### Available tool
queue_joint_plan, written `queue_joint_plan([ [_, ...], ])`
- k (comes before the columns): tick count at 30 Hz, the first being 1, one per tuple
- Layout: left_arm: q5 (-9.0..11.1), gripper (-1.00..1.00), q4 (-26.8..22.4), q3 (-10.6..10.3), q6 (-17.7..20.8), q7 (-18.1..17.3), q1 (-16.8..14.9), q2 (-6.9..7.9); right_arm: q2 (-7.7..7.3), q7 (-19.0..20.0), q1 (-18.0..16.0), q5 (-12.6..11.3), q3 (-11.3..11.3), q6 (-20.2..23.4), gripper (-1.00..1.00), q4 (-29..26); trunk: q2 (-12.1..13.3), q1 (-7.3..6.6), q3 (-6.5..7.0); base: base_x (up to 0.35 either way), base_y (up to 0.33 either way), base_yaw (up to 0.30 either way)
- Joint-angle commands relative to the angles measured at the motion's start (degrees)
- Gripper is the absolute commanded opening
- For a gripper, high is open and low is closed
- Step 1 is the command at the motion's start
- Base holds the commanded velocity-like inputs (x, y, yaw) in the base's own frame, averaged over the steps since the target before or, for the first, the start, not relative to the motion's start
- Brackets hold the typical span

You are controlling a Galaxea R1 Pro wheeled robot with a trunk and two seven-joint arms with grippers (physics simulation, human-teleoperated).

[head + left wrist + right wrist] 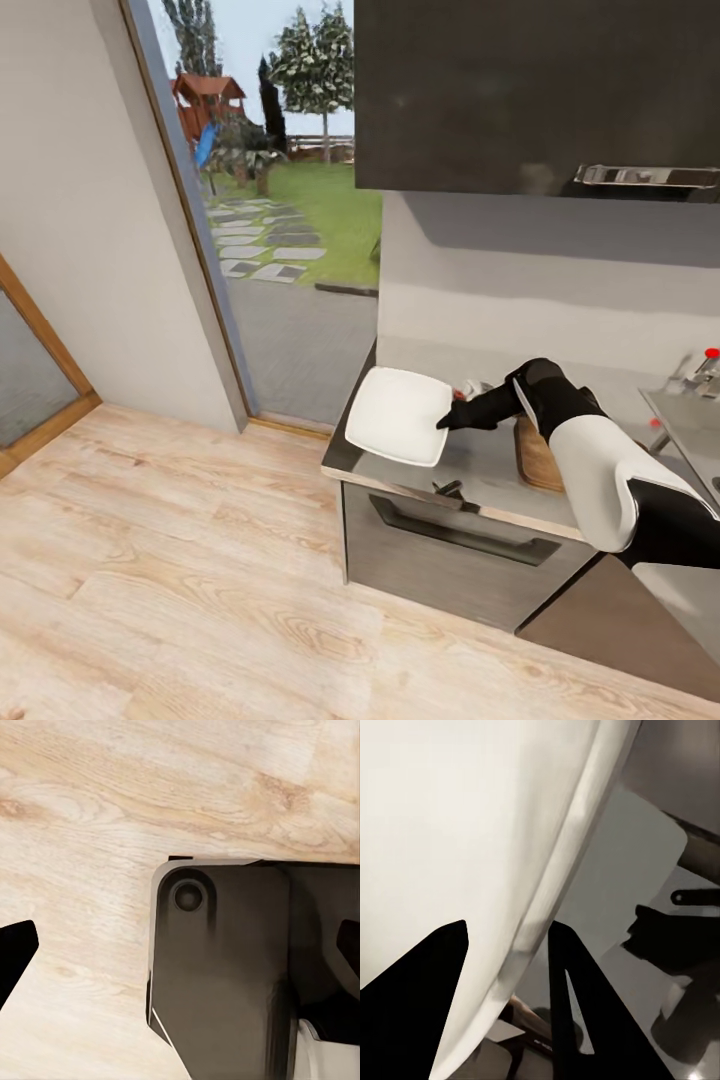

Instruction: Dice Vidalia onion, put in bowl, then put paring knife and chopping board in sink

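Note:
The white squarish bowl (397, 415) is at the left end of the grey countertop (480, 470), tilted and within its edges. My right gripper (447, 418) holds the bowl's right rim. In the right wrist view its dark fingers (435, 997) straddle the bowl's wall (472, 832). The brown chopping board (536, 458) lies behind my right forearm, partly hidden. A red bit of the paring knife (459, 394) peeks out beside the wrist. The sink (690, 420) with a red-knobbed faucet (710, 354) is at far right. The Vidalia onion is out of view. My left gripper (180, 949) stands open over the floor.
A grey cabinet front with a handle (465, 530) sits under the countertop. A dark wall cabinet (540, 90) hangs above it. A glass door to the garden (290, 220) is to the left. Light wooden floor (170, 580) spreads in front, and my dark base (225, 967) is below the left gripper.

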Motion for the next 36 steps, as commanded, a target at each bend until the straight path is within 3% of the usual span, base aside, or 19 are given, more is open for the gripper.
queue_joint_plan([
  [1,0.11,1.0,-0.06,0.01,-0.08,-0.05,0.01,0.0,0.03,0.42,-0.06,0.39,-0.45,0.36,-1.0,0.06,-0.11,0.04,-0.1,0.016,-0.006,0.0],
  [9,0.11,1.0,-0.06,0.01,-0.08,-0.05,0.01,0.0,-0.25,0.36,-0.04,0.53,-0.41,0.45,-1.0,3.29,-0.11,0.04,-0.1,0.004,-0.001,0.0],
  [23,0.11,1.0,-0.06,0.01,-0.08,-0.04,0.01,0.0,-2.85,0.41,0.02,0.61,-0.34,0.48,-1.0,3.64,-0.11,0.04,-0.1,0.0,0.0,0.0],
  [36,0.11,1.0,-0.06,0.01,-0.08,-0.03,0.02,0.0,-2.77,0.34,0.0,0.78,-0.16,0.37,-1.0,3.72,-0.11,0.04,-0.1,0.028,-0.017,0.0],
])
